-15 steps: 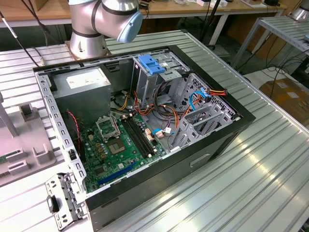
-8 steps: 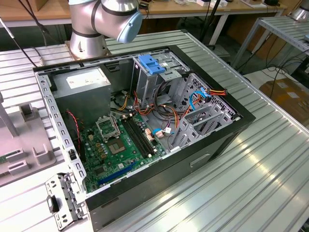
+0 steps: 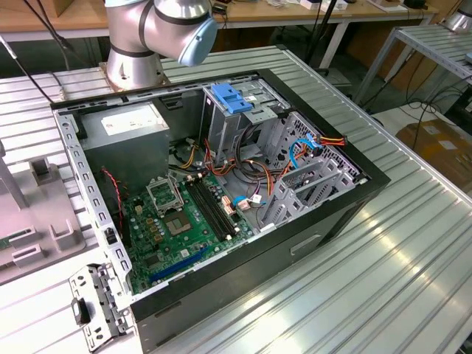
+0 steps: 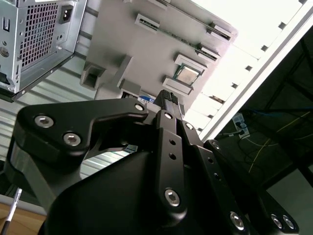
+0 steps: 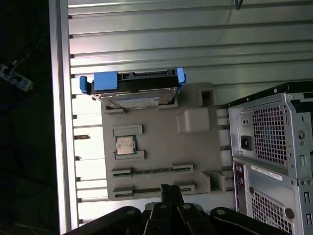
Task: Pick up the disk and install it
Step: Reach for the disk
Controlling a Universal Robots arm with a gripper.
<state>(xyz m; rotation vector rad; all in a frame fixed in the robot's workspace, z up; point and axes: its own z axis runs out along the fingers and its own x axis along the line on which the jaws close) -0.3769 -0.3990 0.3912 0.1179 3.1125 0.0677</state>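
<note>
In the first wrist view the disk (image 5: 134, 90) stands on its long edge at one end of a grey fixture tray (image 5: 156, 117), its blue rails showing at both ends. My gripper (image 5: 169, 189) is above the middle of that tray, well apart from the disk. Its fingers are together and hold nothing. The second wrist view shows the black fingertips (image 4: 168, 96) pressed together over the same tray (image 4: 142, 44). A small blue-and-white patch just behind them may be the disk.
The open computer case (image 3: 221, 192) lies on the ribbed aluminium table (image 3: 383, 265), with a blue bracket (image 3: 232, 99) on its drive cage and a grey power supply (image 3: 125, 136). The case's rear (image 5: 274, 156) stands beside the tray. A processor chip (image 5: 125, 145) rests on the tray.
</note>
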